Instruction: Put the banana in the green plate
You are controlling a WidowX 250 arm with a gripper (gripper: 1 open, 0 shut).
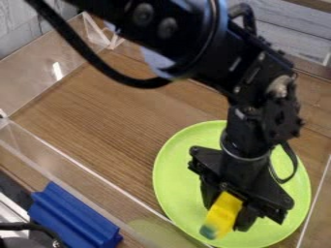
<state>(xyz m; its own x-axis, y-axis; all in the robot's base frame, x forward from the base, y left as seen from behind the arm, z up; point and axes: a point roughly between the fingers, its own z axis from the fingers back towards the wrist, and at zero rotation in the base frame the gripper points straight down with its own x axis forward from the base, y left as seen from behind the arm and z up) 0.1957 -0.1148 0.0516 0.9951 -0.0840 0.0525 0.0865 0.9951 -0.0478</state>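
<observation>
Wooden tabletop (116, 116), brown laminate with straight lengthwise grain, matte. Clear acrylic walls (39, 145) fence it in; edges catch the light.

Green plate (175, 170): large, round, lime-green, smooth and glossy like plastic, shallow raised rim. It sits at the near right part of the table, its lower right partly hidden by the arm.

Robot arm (220, 58): black, bulky, rounded housings with a slight sheen, dark cables looping off it. It comes in from upper left and drops straight down over the plate.

Gripper (233, 205): black, angular fingers pointing down, clamped on the banana (222, 215). The banana is small, bright yellow, blocky in outline here, with a darker greenish tip at its lower end. It juts out below and between the fingers, over the plate's inner surface. Whether its tip touches the plate is hard to tell from this angle.

Blue ridged block (72, 221) lies at lower left, outside the acrylic wall.

No legible writing anywhere.
</observation>
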